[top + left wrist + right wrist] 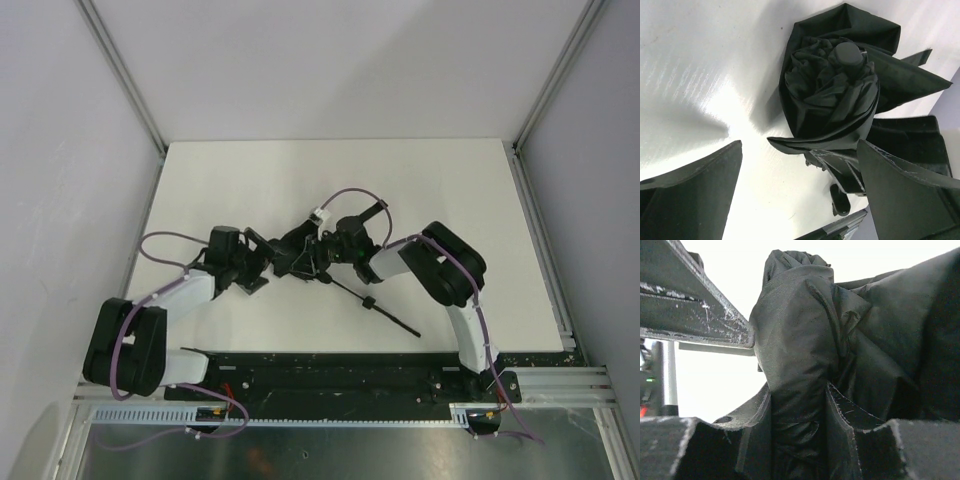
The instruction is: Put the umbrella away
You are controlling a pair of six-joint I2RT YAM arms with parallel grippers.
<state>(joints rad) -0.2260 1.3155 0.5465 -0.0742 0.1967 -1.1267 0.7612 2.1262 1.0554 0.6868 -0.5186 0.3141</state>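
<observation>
The umbrella (300,250) is lying bunched mid-table (450,190), its thin shaft (390,315) pointing toward the near edge. The right gripper (797,407) is pinching a fold of canopy. The left gripper (799,150) is standing spread wide at the capped end. Both arms are crowding it from either side, while bare white surface is stretching to the far edge and the aluminium posts (120,70).

The umbrella (298,252) is all black, its matte canopy gathered loosely into a crumpled, unevenly wrapped bundle with panel flaps sticking out. It lies near the middle of the white table (250,180). A round black cap (847,54) shows at one end of the bundle, and a thin black shaft (385,313) runs from it toward the table's near right
</observation>
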